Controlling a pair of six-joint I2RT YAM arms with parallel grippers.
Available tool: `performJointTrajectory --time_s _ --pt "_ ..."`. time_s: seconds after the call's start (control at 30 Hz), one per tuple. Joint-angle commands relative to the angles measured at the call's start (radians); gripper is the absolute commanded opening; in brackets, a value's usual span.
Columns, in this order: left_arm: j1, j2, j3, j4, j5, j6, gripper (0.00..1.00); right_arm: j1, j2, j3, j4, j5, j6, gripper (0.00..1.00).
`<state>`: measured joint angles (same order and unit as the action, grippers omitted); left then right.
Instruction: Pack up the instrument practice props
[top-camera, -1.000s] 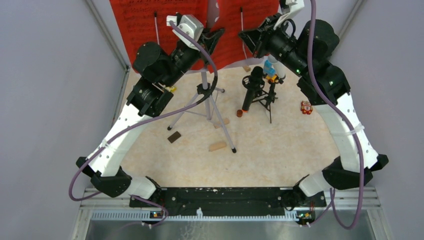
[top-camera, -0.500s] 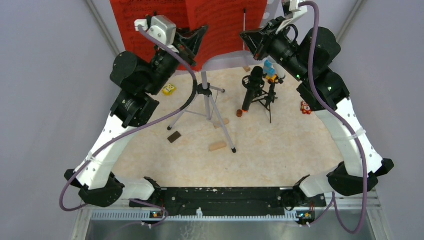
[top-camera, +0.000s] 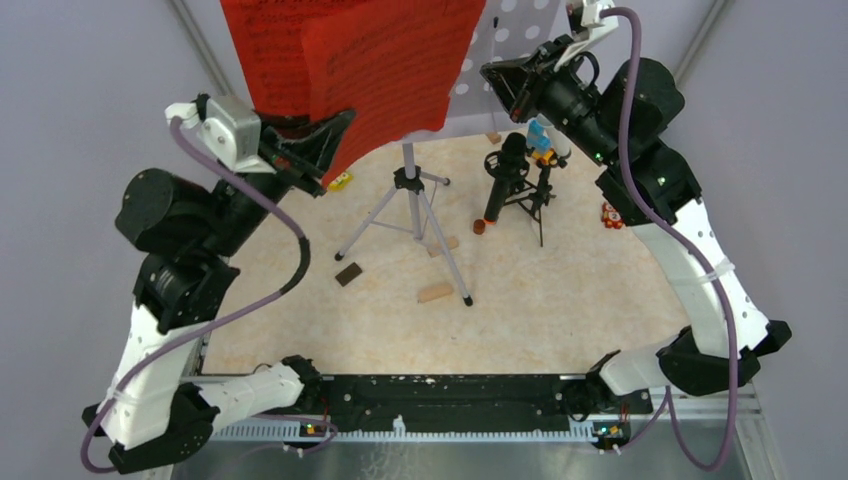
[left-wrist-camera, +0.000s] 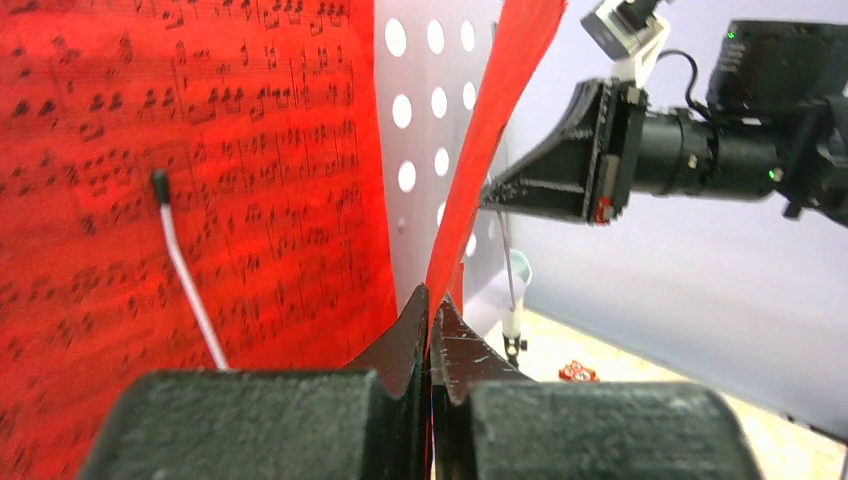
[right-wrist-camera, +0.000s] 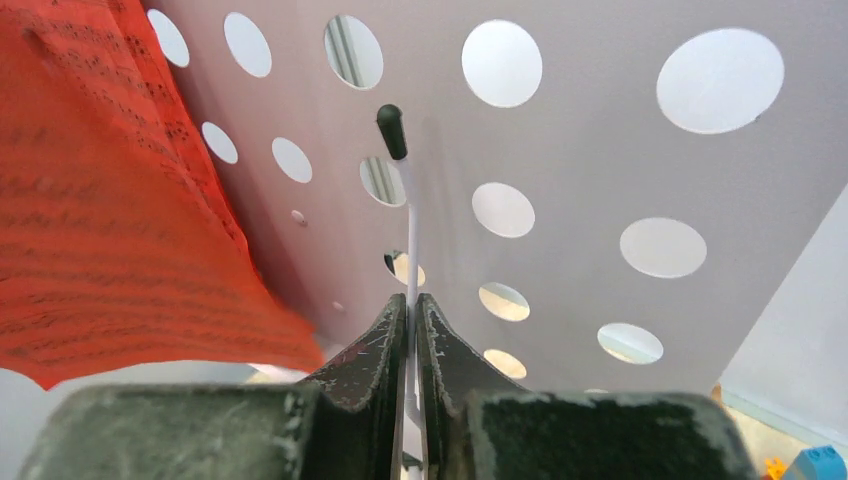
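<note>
Your left hand (left-wrist-camera: 432, 303) is pressed together on the lower edge of one thin red sheet-music page (left-wrist-camera: 500, 120), which curls away from the stand and shows edge-on in the left wrist view. A second red page (left-wrist-camera: 200, 150) lies flat against the grey perforated metal plate (right-wrist-camera: 590, 170), its printed notes facing you: two pages in all. Your right hand (right-wrist-camera: 412, 305) pinches a thin white wire page-holder (right-wrist-camera: 410, 230) with a black tip, its long axis running straight up the plate's smooth, round-holed face. Another such wire (left-wrist-camera: 185, 270) crosses the flat page. The plate stands at the far side of the speckled beige bench (top-camera: 560, 290) on a three-legged silver tripod (top-camera: 412, 215).
</note>
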<state>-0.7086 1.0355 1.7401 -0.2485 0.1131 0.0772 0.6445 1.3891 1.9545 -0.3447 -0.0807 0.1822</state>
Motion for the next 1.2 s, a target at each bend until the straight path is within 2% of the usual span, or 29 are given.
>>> performJointTrajectory --time_s 0.0,0.2,0.43,0.6,0.73,0.97,1.03,1.17 --pt "-0.002 -0.097 -0.031 -0.185 0.012 -0.006 0.0 -0.005 -0.053 -0.015 0.012 0.003 -0.023 0.1" --pt "-0.002 -0.169 -0.057 -0.343 0.035 -0.033 0.0 -0.005 -0.085 -0.046 0.003 0.013 -0.031 0.25" --pt "-0.003 -0.137 -0.073 -0.424 0.245 -0.074 0.0 -0.006 -0.225 -0.148 -0.057 0.045 -0.059 0.28" --pt "-0.003 -0.095 -0.198 -0.322 0.366 -0.164 0.0 -0.005 -0.391 -0.27 -0.165 0.209 -0.094 0.28" --pt "-0.002 -0.036 -0.264 -0.255 0.41 -0.214 0.0 -0.005 -0.504 -0.308 -0.27 0.353 -0.041 0.28" --pt "-0.009 0.06 -0.393 -0.09 0.417 -0.265 0.0 -0.005 -0.662 -0.333 -0.429 0.413 0.055 0.3" --pt "-0.038 0.106 -0.419 -0.036 0.415 -0.28 0.0 -0.005 -0.687 -0.338 -0.465 0.472 0.057 0.3" --pt "-0.159 0.225 -0.42 0.031 0.324 -0.276 0.0 -0.005 -0.735 -0.355 -0.493 0.547 0.055 0.3"
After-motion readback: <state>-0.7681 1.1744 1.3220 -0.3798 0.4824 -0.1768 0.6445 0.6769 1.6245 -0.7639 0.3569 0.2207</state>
